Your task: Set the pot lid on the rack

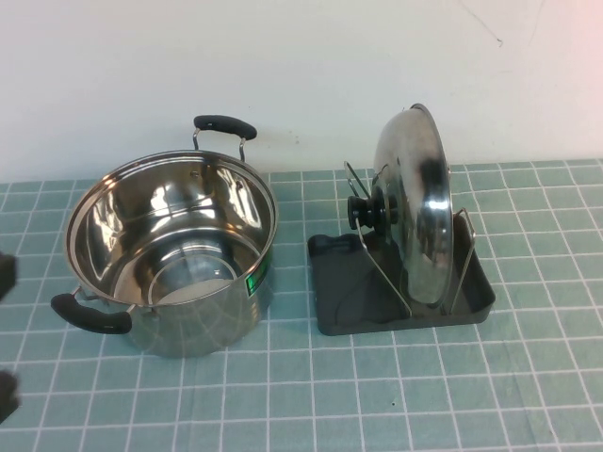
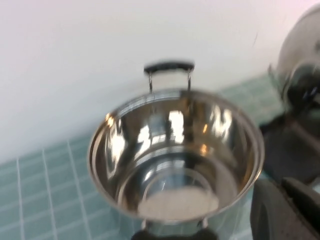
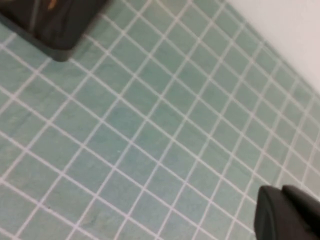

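The shiny steel pot lid [image 1: 419,202] stands on edge between the wire loops of the dark grey rack [image 1: 349,292], its black knob [image 1: 363,212] facing the pot. The lid also shows in the left wrist view [image 2: 302,60], above the rack [image 2: 292,150]. My left gripper [image 2: 282,186] is shut and empty, hanging near the pot's rim on the table's left side. My right gripper [image 3: 280,192] is shut and empty over bare tiles, away from the rack's corner [image 3: 50,22]; it does not show in the high view.
An empty steel pot [image 1: 174,254] with two black handles stands left of the rack, also in the left wrist view [image 2: 175,155]. Dark parts of my left arm [image 1: 5,278] show at the left edge. A white wall runs along the back of the green tiled table.
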Robot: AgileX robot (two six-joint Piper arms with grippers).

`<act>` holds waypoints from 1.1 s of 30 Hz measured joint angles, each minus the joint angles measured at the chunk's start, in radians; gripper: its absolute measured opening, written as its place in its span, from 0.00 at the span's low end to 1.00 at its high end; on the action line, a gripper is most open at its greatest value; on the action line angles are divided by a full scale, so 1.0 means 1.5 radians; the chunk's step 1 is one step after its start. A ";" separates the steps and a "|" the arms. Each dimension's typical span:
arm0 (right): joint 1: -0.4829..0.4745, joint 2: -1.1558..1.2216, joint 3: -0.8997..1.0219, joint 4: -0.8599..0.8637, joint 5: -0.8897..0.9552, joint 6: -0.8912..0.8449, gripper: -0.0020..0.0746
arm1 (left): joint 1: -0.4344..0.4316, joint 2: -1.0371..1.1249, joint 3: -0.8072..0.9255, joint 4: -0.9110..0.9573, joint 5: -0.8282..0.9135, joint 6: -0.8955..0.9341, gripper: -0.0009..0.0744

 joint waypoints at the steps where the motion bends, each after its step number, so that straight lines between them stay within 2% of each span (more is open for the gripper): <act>1: 0.000 -0.022 0.028 -0.008 -0.018 0.003 0.03 | 0.000 -0.017 0.006 -0.001 -0.005 0.000 0.01; 7: 0.000 -0.210 0.212 -0.005 -0.120 0.010 0.03 | 0.000 -0.170 0.103 -0.063 -0.100 -0.002 0.01; 15: 0.000 -0.449 0.426 0.062 -0.136 0.014 0.03 | 0.000 -0.313 0.301 -0.069 -0.204 -0.007 0.01; 21: 0.000 -0.533 0.448 0.091 -0.151 0.014 0.03 | 0.000 -0.325 0.397 -0.069 -0.284 -0.018 0.01; 33: 0.000 -0.540 0.448 0.263 -0.151 0.014 0.03 | 0.000 -0.325 0.417 -0.079 -0.334 -0.019 0.01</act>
